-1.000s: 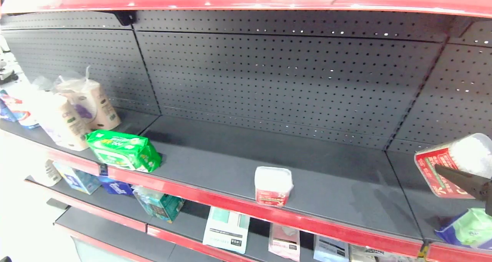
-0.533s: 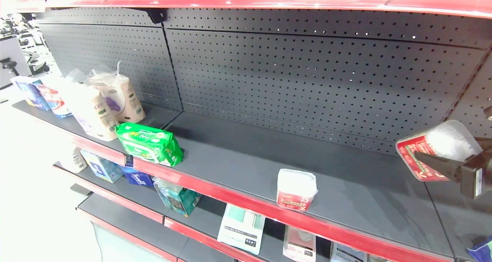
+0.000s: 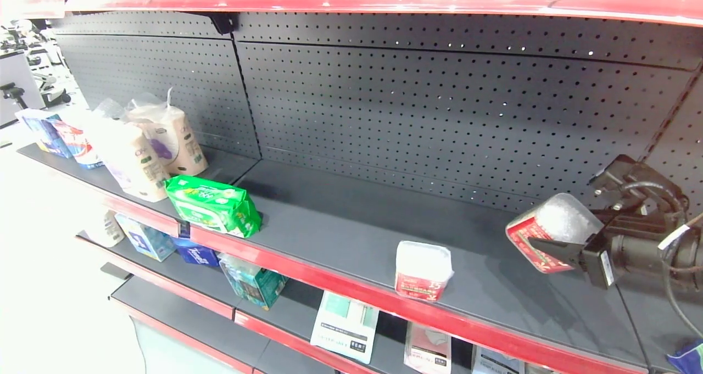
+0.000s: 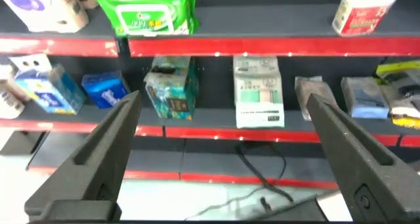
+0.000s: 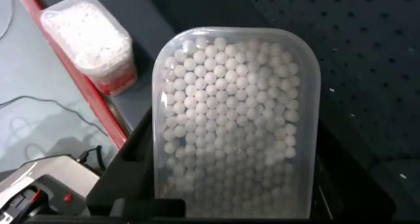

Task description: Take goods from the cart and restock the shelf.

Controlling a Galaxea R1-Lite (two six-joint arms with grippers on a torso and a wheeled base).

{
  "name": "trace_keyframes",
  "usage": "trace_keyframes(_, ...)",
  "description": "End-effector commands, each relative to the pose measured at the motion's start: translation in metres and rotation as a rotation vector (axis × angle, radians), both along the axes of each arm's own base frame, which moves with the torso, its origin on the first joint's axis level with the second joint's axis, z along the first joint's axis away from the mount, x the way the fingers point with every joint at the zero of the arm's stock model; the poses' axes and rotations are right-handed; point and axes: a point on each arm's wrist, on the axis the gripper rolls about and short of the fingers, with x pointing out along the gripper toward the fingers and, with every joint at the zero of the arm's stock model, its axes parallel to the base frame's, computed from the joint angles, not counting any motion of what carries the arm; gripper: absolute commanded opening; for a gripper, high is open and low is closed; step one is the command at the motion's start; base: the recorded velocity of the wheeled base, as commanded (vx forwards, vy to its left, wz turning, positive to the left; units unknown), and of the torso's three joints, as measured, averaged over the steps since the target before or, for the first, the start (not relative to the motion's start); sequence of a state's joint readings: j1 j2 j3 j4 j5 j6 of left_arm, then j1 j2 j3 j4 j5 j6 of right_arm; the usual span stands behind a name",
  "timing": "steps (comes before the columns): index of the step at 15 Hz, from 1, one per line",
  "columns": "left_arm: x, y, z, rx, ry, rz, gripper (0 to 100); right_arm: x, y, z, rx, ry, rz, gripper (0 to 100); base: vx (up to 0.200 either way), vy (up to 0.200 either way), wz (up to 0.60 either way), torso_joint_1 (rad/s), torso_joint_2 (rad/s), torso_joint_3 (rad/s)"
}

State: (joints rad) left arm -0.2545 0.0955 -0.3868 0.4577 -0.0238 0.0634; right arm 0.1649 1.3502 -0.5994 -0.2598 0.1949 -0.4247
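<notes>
My right gripper (image 3: 544,239) is shut on a clear cotton swab box (image 3: 557,220) with a red label, held tilted above the right part of the dark shelf board (image 3: 340,225). In the right wrist view the held cotton swab box (image 5: 233,119) sits between the dark fingers. A second identical box (image 3: 423,269) stands upright near the shelf's red front edge, left of and lower than the held one; the right wrist view has this second box (image 5: 88,40) too. My left gripper (image 4: 223,125) is open and empty, facing the lower shelves.
A green wipes pack (image 3: 214,205) lies near the front edge at the left, with wrapped tissue rolls (image 3: 159,138) behind it. The perforated back panel (image 3: 417,105) closes the shelf. Lower shelves (image 4: 256,92) hold several small packs. Bare board lies between the wipes and the standing box.
The head camera shifted between the first two frames. Since then my right gripper has carried the box left and slightly down over the shelf, with more of the arm now showing.
</notes>
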Motion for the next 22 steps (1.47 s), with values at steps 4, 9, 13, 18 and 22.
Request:
trace_keyframes(4,0.02,-0.004,-0.019,-0.026,-0.034,0.071,100,0.031,0.012,-0.027,-0.018,0.069,0.03,0,0.0,0.0,0.0,0.0,0.0,0.0)
trace_keyframes(9,0.03,-0.006,-0.021,0.001,0.031,0.148,100,0.038,0.013,-0.03,-0.017,0.051,0.031,0,0.0,0.0,0.0,0.0,0.0,0.0)
trace_keyframes(13,0.03,-0.008,-0.024,0.009,0.041,0.315,100,0.038,0.012,-0.029,-0.018,0.043,0.028,0,0.0,0.0,0.0,0.0,0.0,0.0)
trace_keyframes(18,0.018,-0.013,-0.018,-0.155,-0.081,0.126,100,0.036,0.011,-0.028,-0.016,0.034,0.021,0,0.0,0.0,0.0,0.0,0.0,0.0)
trace_keyframes(22,0.033,-0.012,-0.056,-0.084,-0.09,0.212,100,0.035,0.01,-0.029,-0.018,0.037,0.02,0,0.0,0.0,0.0,0.0,0.0,0.0)
